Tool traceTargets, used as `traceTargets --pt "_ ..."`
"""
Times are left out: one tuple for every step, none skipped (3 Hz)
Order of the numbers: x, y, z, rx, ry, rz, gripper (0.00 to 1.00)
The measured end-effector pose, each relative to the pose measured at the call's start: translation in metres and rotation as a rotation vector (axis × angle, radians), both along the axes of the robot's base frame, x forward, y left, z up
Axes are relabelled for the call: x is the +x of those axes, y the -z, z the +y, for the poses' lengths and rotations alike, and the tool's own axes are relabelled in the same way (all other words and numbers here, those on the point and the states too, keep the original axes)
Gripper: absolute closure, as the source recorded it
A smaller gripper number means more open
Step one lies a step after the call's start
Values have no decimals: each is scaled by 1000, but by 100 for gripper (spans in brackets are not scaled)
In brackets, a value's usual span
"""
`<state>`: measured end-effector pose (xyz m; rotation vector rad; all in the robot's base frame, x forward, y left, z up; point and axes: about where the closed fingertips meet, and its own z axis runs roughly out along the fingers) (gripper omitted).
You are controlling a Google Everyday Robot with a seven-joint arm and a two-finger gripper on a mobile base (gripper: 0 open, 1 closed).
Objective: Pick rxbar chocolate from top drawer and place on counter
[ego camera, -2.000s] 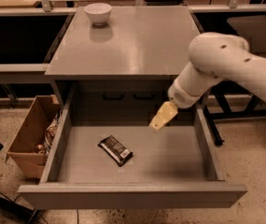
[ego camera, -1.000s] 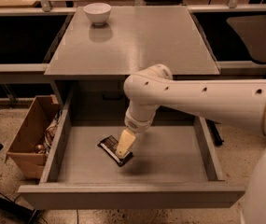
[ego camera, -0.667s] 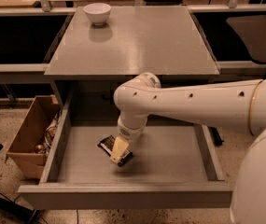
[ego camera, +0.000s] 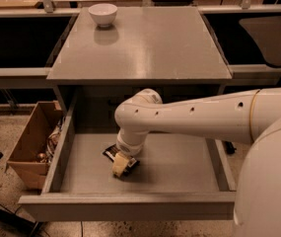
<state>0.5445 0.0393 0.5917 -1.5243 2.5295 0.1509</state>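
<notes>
The top drawer (ego camera: 130, 206) stands pulled open below the grey counter (ego camera: 145, 43). The rxbar chocolate (ego camera: 112, 153), a dark flat bar, lies on the drawer floor left of centre; only its two ends show. My gripper (ego camera: 121, 167) points down into the drawer and sits right on the bar, covering most of it. My white arm reaches in from the right across the drawer.
A white bowl (ego camera: 103, 14) stands at the counter's back left corner. A brown cardboard box (ego camera: 29, 147) with clutter sits on the floor left of the drawer. Tan wooden tabletops run along the back.
My arm has swung from the right side of the drawer leftward and down. The gripper has come down onto the bar, which has stayed in place.
</notes>
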Motion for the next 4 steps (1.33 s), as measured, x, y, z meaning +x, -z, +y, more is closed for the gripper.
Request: traceTargets --pt "0 -8 0 0 0 0 61" --pt "0 -14 0 0 0 0 84" --pt "0 -14 0 1 0 0 100" --pt "-2 -40 -16 40 -17 -15 100"
